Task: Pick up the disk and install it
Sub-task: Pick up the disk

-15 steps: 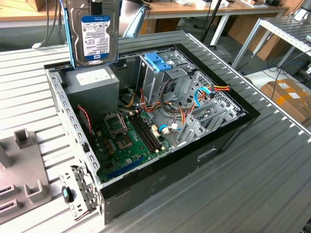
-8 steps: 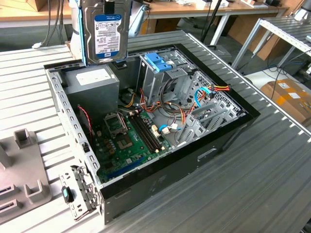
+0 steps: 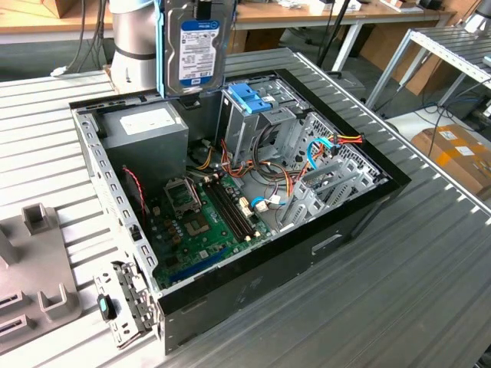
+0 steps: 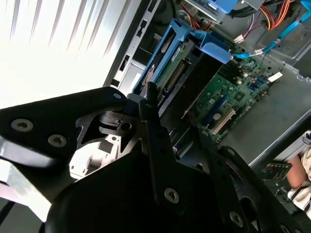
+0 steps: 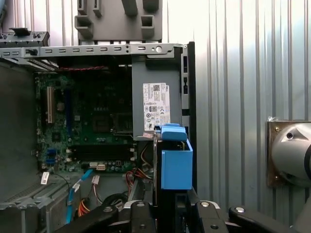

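Disk (image 3: 198,46): flat silver-metal rectangle with a white-and-blue label and a blue plastic frame along the edges; upright in the air above the open case, over the spot between power supply and drive cage, clear of both
Disk's other face: green circuit board (image 4: 176,63) set inside the blue frame
Pincer (image 5: 171,209): black metal fingers with bolt heads, pressed onto the disk from both flat sides, pinching its upper end
Case (image 3: 307,261): black-rimmed sheet-metal box lying on its side, lid off
Power supply (image 3: 146,134): plain grey box with a white sticker, in the case's far corner
Drive cage (image 3: 245,130): tall, bare perforated metal with a blue plastic top, just beside the power supply
Motherboard (image 3: 203,218): green, flat on the case floor, with long black slots
Wires (image 3: 291,180): thin red, yellow, orange and blue strands, loosely bundled near the cage
Desk (image 3: 399,291): grey metal with long parallel ribs, carrying the case
Fixture (image 3: 42,261): pale grey moulded block with upright stubs, on the desk at the exterior view's left
Room: far wooden desk (image 3: 299,14) on metal legs behind; cardboard box (image 3: 456,149) on the floor at the exterior view's right
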Controlling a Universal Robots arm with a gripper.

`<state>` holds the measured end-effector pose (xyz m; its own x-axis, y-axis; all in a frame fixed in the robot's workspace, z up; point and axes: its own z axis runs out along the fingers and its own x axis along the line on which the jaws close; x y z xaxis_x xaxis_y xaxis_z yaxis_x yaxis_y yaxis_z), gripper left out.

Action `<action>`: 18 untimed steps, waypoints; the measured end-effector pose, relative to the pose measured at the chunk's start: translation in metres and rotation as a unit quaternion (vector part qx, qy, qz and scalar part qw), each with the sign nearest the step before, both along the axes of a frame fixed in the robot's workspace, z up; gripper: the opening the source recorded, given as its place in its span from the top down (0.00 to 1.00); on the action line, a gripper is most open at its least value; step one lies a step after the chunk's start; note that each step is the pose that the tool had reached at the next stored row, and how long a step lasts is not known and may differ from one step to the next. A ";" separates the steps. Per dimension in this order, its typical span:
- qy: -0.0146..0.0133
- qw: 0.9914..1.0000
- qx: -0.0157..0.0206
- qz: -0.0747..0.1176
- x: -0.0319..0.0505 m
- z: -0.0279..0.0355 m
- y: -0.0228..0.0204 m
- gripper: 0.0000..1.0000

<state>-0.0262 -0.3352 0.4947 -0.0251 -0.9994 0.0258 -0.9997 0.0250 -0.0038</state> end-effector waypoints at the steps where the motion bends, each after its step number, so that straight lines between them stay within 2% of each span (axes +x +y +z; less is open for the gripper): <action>1: 0.000 1.000 0.000 0.000 0.0034 0.0000 0.0002 0.65; 5: 0.000 1.000 0.000 0.000 0.0178 0.0000 0.0008 0.65; 7: 0.000 1.000 0.000 0.000 0.0285 -0.0001 0.0014 0.65; 13: 0.000 1.000 0.000 0.000 0.0464 -0.0001 0.0024 0.65; 16: 0.000 1.000 0.000 0.000 0.0592 -0.0001 0.0031 0.65; 18: 0.000 1.000 0.000 0.000 0.0710 -0.0001 0.0036 0.65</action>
<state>0.0448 -0.3316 0.4946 -0.0250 -0.9994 0.0256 -0.9997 0.0250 -0.0038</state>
